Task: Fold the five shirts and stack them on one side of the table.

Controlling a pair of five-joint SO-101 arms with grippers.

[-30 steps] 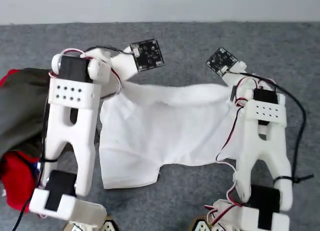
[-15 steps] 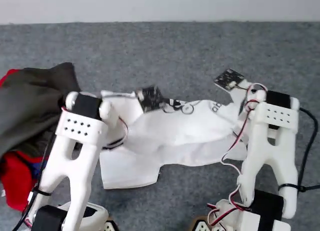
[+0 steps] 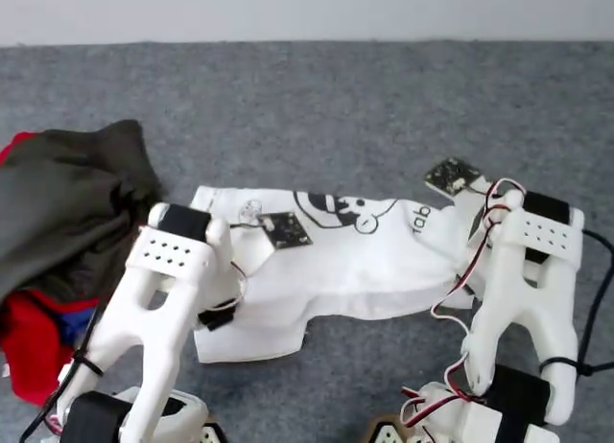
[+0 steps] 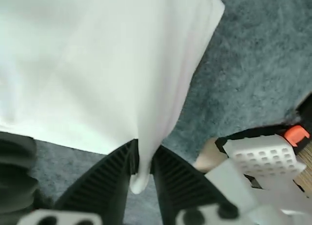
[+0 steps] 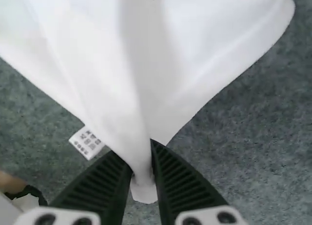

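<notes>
The white shirt [image 3: 365, 261], clamped in the left tool [image 4: 141, 161] and the right tool [image 5: 141, 171], should be laid down evenly, the cloth stretched taut between the 2 tools.

The worktop [image 3: 384, 107] was grey and fuzzy, like a carpet. It went all the way across. Behind its far edge stood a plain pale wall [image 3: 307, 11]. The light was soft and even.
</notes>
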